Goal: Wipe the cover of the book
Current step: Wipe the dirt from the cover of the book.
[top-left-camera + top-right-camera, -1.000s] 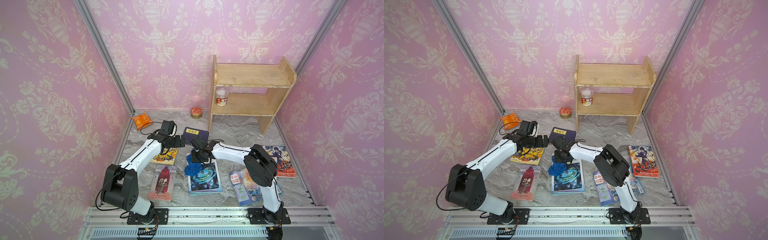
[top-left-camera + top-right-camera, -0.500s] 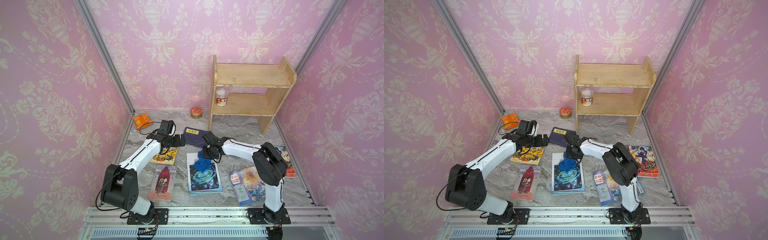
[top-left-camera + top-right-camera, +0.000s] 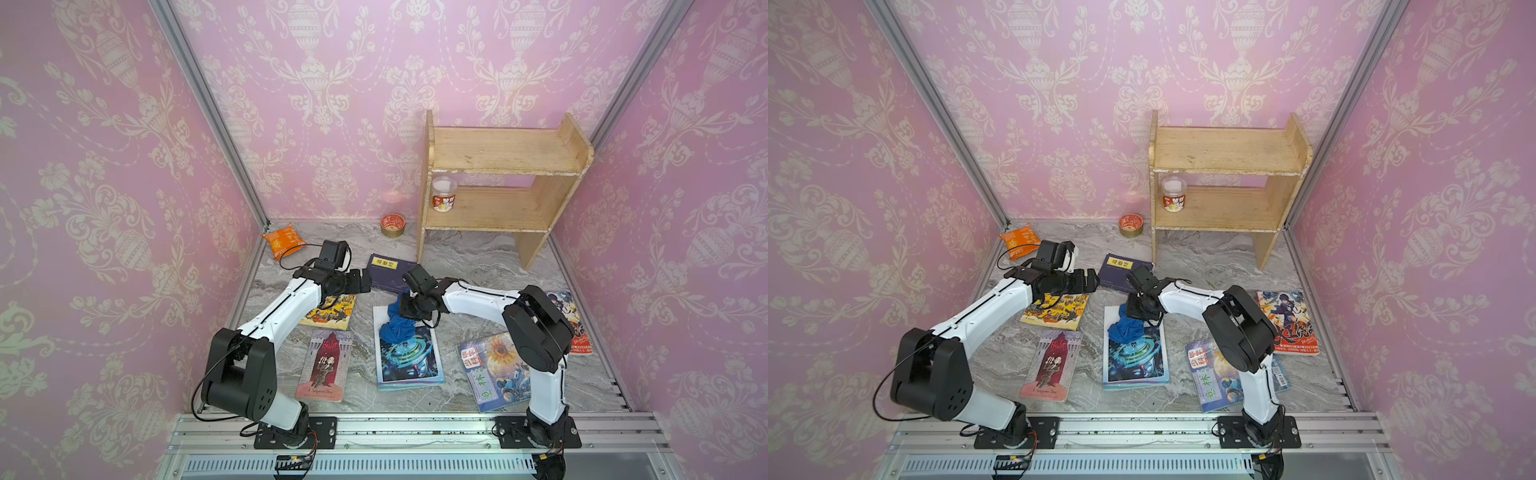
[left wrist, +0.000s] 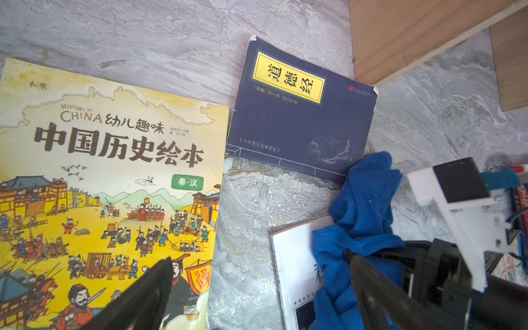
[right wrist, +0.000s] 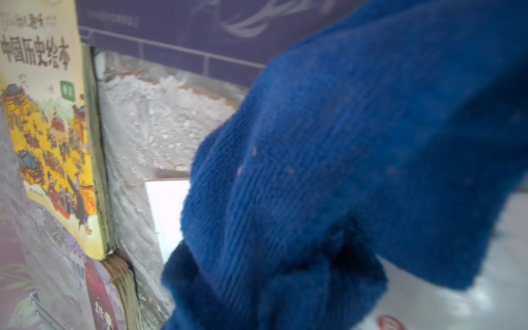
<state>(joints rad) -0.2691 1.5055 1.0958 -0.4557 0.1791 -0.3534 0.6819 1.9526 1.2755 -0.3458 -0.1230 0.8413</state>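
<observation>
Blue cloth (image 3: pixel 397 329) over far end of book (image 3: pixel 409 363)

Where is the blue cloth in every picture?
Top view: the blue cloth lies bunched on the far end of the swirly blue book, mid-floor.
Top view: the same spot, on that book.
Left wrist: it drapes over the book's white corner.
Right wrist: it fills most of the picture, close up.
Shared landmark: the navy book, right beside the cloth.
</observation>
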